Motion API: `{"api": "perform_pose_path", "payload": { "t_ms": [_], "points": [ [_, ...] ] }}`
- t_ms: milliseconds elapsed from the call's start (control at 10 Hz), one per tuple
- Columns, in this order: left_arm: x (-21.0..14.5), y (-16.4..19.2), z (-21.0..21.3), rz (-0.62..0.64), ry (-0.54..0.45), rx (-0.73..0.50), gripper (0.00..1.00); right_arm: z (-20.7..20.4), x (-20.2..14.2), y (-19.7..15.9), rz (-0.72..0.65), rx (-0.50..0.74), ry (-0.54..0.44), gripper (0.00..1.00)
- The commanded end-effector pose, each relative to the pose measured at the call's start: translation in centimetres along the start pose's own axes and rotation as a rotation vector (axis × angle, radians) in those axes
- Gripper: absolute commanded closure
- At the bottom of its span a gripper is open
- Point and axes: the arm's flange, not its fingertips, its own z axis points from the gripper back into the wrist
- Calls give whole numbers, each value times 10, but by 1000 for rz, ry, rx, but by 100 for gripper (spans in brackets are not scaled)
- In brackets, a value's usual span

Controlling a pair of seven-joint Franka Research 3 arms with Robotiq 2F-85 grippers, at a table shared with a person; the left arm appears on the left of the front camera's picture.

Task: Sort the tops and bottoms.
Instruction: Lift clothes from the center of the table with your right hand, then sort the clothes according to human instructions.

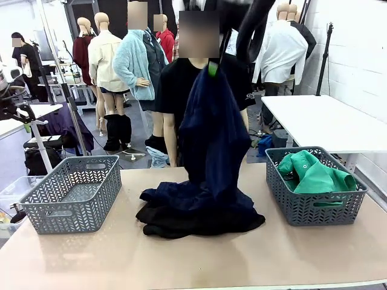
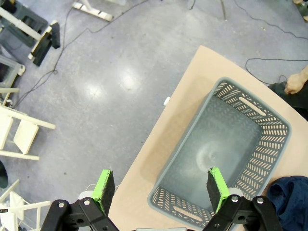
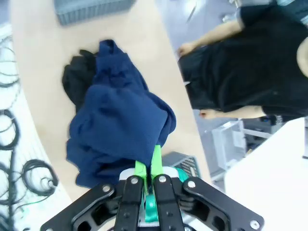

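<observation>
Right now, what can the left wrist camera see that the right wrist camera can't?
Left wrist view alone: the robot's left hand, open, over the table's edge, and the bare bottom of the grey basket. Right wrist view alone: the right hand shut on the navy shirt, a black garment beneath it, the green shirt in a second basket, the person's black T-shirt. Both: that grey basket, the navy shirt, the tan table.

White brick wall (image 1: 361, 48), glossy grey floor (image 2: 96, 72) — white side table (image 1: 326, 121) behind.
</observation>
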Motion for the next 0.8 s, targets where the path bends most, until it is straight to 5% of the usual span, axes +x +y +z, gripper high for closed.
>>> {"api": "perform_pose_path", "payload": {
  "t_ms": [0, 300, 700],
  "points": [
    [-2, 1, 1, 13, -2, 21, 0, 44, 20, -9, -52, -45, -11, 100],
    [-2, 1, 1, 13, -2, 21, 0, 88, 29, 0, -120, -96, 8, 100],
    [-2, 1, 1, 13, -2, 21, 0, 90, 15, 3, -84, -79, -18, 100]
  ]
}}
